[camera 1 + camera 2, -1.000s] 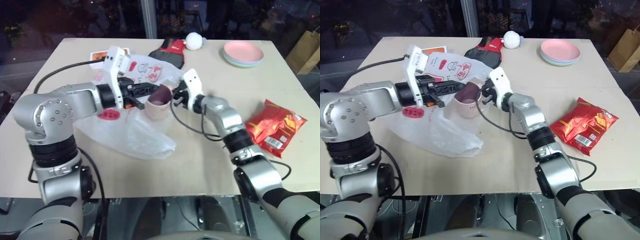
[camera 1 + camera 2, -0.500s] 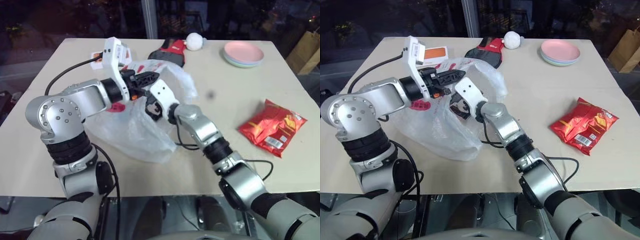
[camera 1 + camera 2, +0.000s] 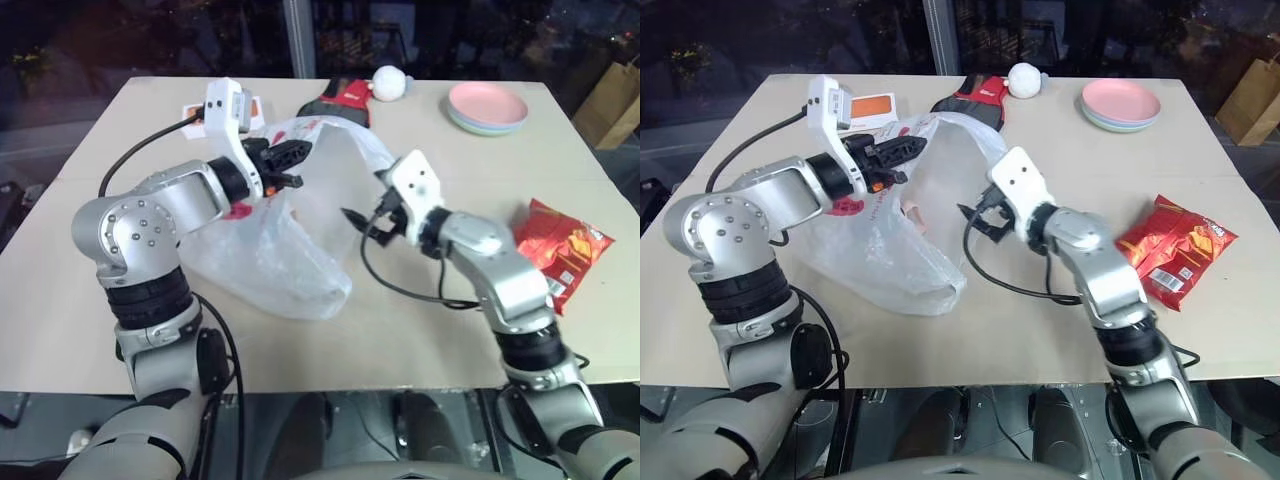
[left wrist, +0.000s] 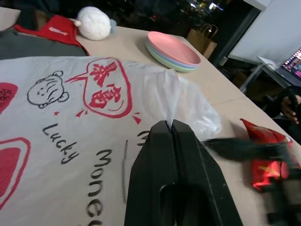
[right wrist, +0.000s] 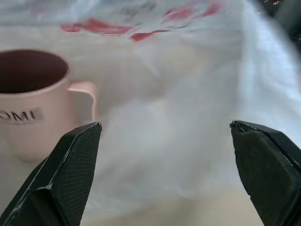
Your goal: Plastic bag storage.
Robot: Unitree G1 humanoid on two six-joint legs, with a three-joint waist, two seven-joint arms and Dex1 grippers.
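Right claw [image 3: 362, 222] has let go of the pink mug [image 5: 33, 101], pulled out wide open, while the left claw [image 3: 292, 160], pressed together, pinches the plastic bag [image 3: 265, 255] up off the bench [image 3: 420, 310], mug now inside.

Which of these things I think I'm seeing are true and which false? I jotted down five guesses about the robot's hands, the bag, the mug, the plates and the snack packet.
1. The left hand pinches the plastic bag with its fingers shut. True.
2. The right hand is clamped on the bag too. False: its fingers are spread open, clear of the bag's edge and holding nothing.
3. A pink mug sits inside the bag. True: it shows through the bag's open mouth in the right wrist view.
4. The stacked plates lie inside the bag. False: they rest on the table near its far right corner.
5. The red snack packet lies on the table to the robot's right. True.
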